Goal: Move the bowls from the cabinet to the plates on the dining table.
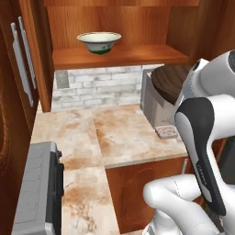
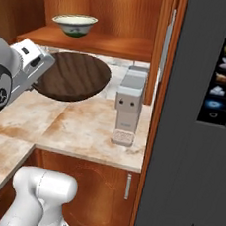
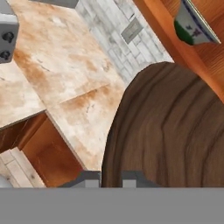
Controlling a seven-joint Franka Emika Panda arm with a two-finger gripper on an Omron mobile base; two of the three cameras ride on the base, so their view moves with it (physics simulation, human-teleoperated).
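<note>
1. Nearest your hand view lens, the dark brown bowl (image 3: 168, 131) fills the lower right of the frame, its wood-grained outside towards you and its edge running down to the two finger tips at the bottom edge.
2. Your pincer (image 3: 111, 178) is nearly pressed together, pinching the brown bowl's rim between its tips.
3. Look at the right base view: the same brown bowl (image 2: 74, 77) hangs in the air at centre left, tilted, above the marbled worktop (image 2: 83, 126) and below the cabinet shelf (image 2: 103, 43).
4. Your left base view catches just part of that bowl (image 1: 170, 82) at right, behind the white arm.
5. You see the cream bowl with the green band (image 1: 99, 41) upright on the shelf in the upper middle of the left base view.
6. Right base view adds a grey coffee machine (image 2: 129, 104) on the worktop and a tall dark panel (image 2: 200, 145) on the right, with a column of small icons too small to read.
7. Left base view adds a grey appliance (image 1: 39, 188) at lower left and a wall socket (image 1: 61, 79) on the white brick.
8. No readable writing.
</note>
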